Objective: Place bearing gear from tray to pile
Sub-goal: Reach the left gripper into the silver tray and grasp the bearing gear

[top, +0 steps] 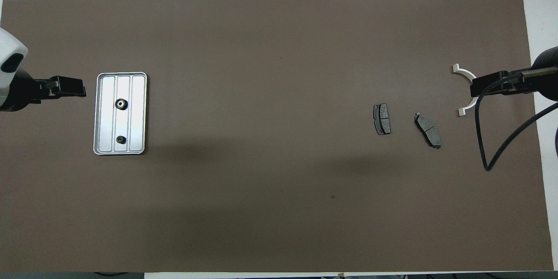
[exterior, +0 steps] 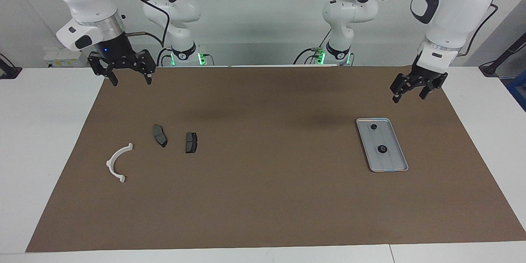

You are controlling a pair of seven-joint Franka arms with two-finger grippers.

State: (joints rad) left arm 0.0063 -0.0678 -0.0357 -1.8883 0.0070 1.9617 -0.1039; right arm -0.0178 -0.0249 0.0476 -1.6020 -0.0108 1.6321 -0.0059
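Tray (exterior: pixel 393 163): laid flat on the brown mat (exterior: pixel 263 197), toward the left arm's end of the table.
Bearing gear (exterior: pixel 382 149): seen in the tray; a smaller dark part (exterior: pixel 373 126) is placed nearer to the robots.
Pile (exterior: pixel 158 144): white bracket (exterior: pixel 117 163) and two dark pads, set toward the right arm's end.
Left gripper (exterior: pixel 407 94): held in the air over the mat near the tray, fingers spread, nothing held.
Right gripper (exterior: pixel 129 80): held over the mat's edge, fingers spread, nothing held.
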